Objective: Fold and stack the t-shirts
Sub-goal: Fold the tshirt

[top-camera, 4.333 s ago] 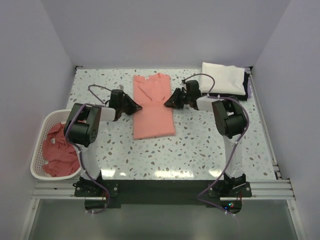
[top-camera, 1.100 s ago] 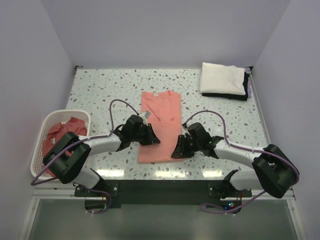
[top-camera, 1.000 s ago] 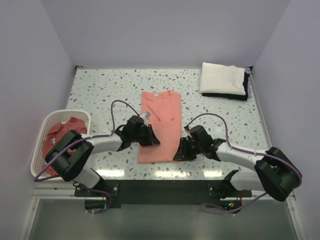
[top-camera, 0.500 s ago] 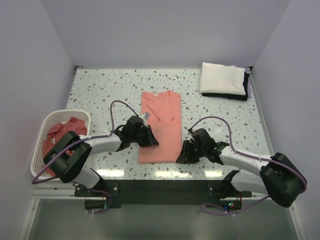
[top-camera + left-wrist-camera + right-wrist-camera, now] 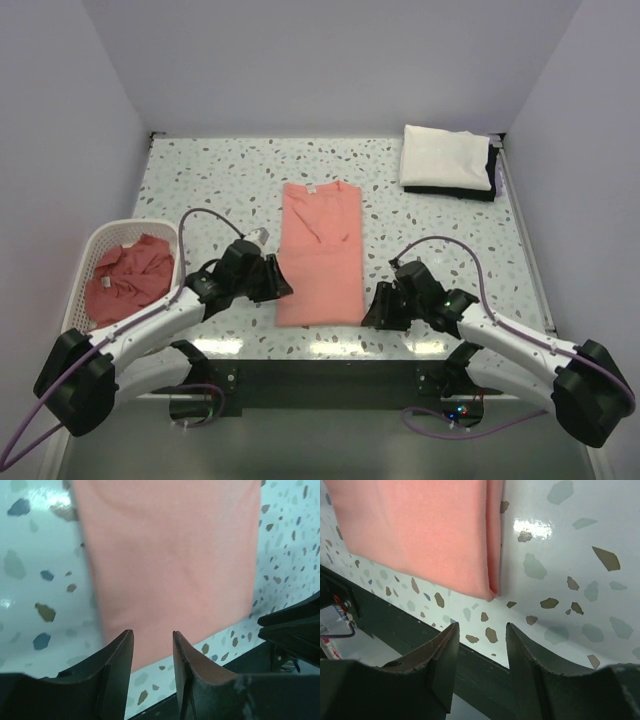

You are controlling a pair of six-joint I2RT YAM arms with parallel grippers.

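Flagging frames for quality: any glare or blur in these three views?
Top external: sharp, with bright reflections on the table along its near edge. Left wrist: the t-shirt is smeared along its edge at the picture's left, and the speckles beside it look soft. Right wrist: crisp, with one glare patch on the table beside the t-shirt's folded edge.
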